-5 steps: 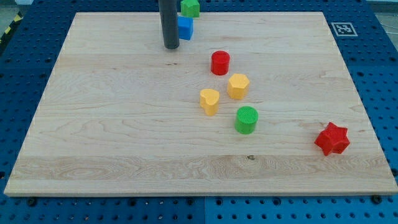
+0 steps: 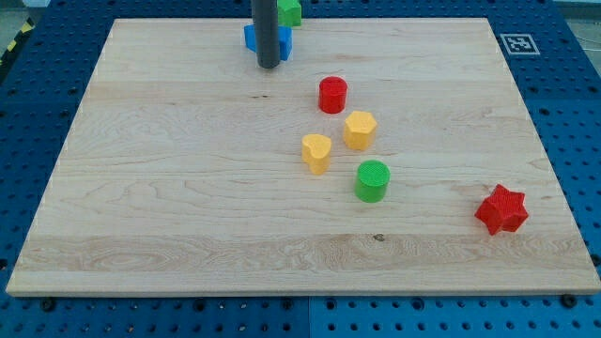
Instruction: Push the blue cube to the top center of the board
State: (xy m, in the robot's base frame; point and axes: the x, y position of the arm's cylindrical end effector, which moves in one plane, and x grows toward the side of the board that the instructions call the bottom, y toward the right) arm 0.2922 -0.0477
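**Rod tip at the blue cube, near the board's top edge**

The arm's tip [image 2: 269, 66] rests on the wooden board [image 2: 188, 188] directly in front of the blue cube [image 2: 252, 38], which sits near the top centre and is mostly hidden behind the rod. They seem to be touching, though the overlap makes this uncertain. A green block [image 2: 291, 11] (shape unclear) lies just beside the cube, at the top edge. The rod has no jaws to open or close. Further down sit a red cylinder [image 2: 332, 95], two yellow blocks [image 2: 360, 130] [image 2: 316, 152] and a green cylinder [image 2: 373, 180]. A red star [image 2: 501, 209] lies well apart, lower right.
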